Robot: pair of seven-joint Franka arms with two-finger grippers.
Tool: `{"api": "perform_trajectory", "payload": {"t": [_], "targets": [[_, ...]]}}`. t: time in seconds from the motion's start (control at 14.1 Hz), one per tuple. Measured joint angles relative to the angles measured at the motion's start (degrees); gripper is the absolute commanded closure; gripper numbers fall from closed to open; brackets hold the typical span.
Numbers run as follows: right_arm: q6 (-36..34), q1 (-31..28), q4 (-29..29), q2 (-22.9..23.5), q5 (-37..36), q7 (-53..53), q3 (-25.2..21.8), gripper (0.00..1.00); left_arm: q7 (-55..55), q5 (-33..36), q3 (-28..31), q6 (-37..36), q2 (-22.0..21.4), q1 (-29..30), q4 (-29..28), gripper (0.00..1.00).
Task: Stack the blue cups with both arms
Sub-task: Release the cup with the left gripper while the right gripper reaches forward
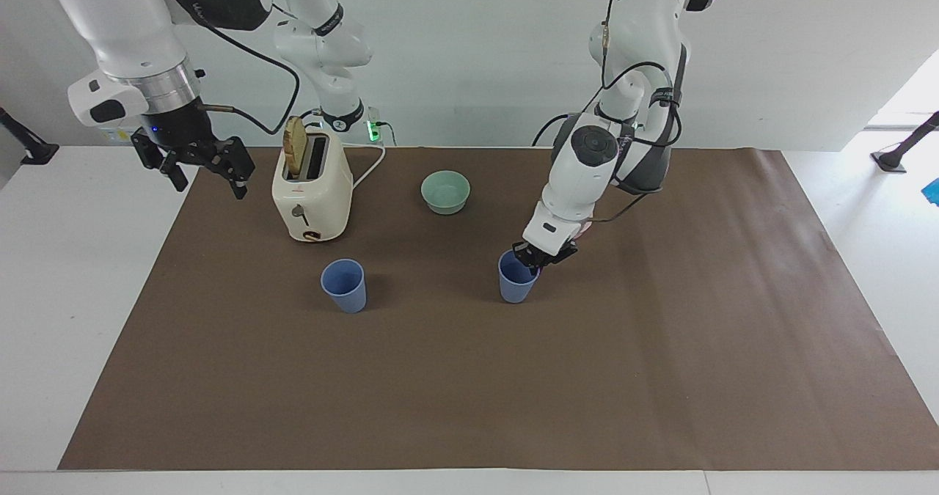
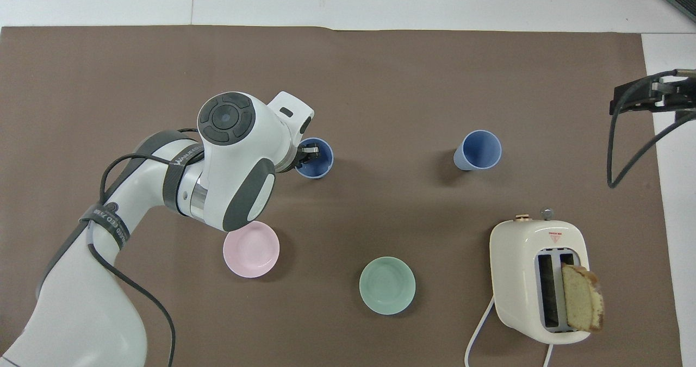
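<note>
Two blue cups stand upright on the brown mat. One blue cup (image 1: 343, 284) (image 2: 478, 149) stands alone toward the right arm's end, farther from the robots than the toaster. My left gripper (image 1: 534, 259) (image 2: 307, 154) is shut on the rim of the other blue cup (image 1: 516, 286) (image 2: 322, 161), one finger inside it. That cup sits at or just above the mat; I cannot tell which. My right gripper (image 1: 209, 180) waits open and empty in the air over the mat's edge, beside the toaster.
A cream toaster (image 1: 312, 194) with a bread slice (image 1: 295, 147) sticking up stands toward the right arm's end. A mint-green bowl (image 1: 445, 191) and a pink bowl (image 2: 251, 248) lie nearer to the robots than the cups. A brown mat (image 1: 469, 392) covers the table.
</note>
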Motion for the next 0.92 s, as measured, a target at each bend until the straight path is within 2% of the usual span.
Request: {"api": "perform_trajectory", "payload": {"t": [0.28, 0.57, 0.78, 0.92], "targets": [[0.00, 0.06, 0.00, 0.00, 0.00, 0.00, 0.31, 0.00, 0.01, 2.16, 0.39, -0.58, -0.10, 0.01, 0.88, 0.00], [1.11, 0.10, -0.85, -0.18, 1.99, 0.00, 0.39, 0.00, 0.69, 2.47, 1.77, -7.74, -3.55, 2.02, 3.50, 0.00], [9.61, 0.18, -7.76, -0.94, 6.15, 1.23, 0.51, 0.00, 6.94, 2.66, 1.96, -13.33, -8.37, 6.34, 3.66, 0.00], [12.20, 1.03, -11.48, -0.47, 6.79, 3.34, 0.63, 0.00, 12.98, 2.67, 2.08, -17.01, -11.04, 10.12, 3.63, 0.00]]}}
